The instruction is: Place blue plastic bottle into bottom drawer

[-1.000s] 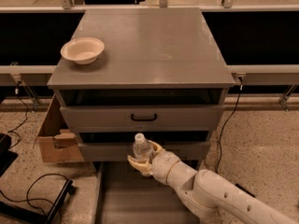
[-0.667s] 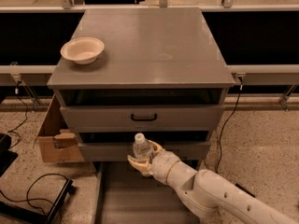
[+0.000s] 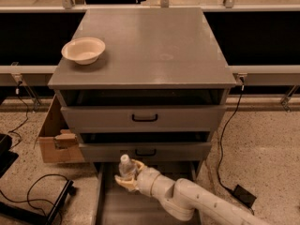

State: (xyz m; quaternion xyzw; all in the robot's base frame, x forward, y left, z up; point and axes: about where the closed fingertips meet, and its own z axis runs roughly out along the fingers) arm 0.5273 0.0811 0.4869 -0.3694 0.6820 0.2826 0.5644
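The blue plastic bottle is a small clear bottle with a white cap, held upright in my gripper. The gripper is shut on it, with cream fingers wrapped around its lower body. My white arm reaches in from the lower right. The bottle hangs over the near-left part of the bottom drawer, which is pulled out at the foot of the grey cabinet. The bottle's base is hidden by the fingers.
A cream bowl sits on the cabinet top at the left. Two upper drawers with black handles stand slightly open. A cardboard box lies left of the cabinet. Black cables and a plug lie on the floor.
The gripper and bottle have moved slightly down and to the left over the bottom drawer. The grip is unchanged.
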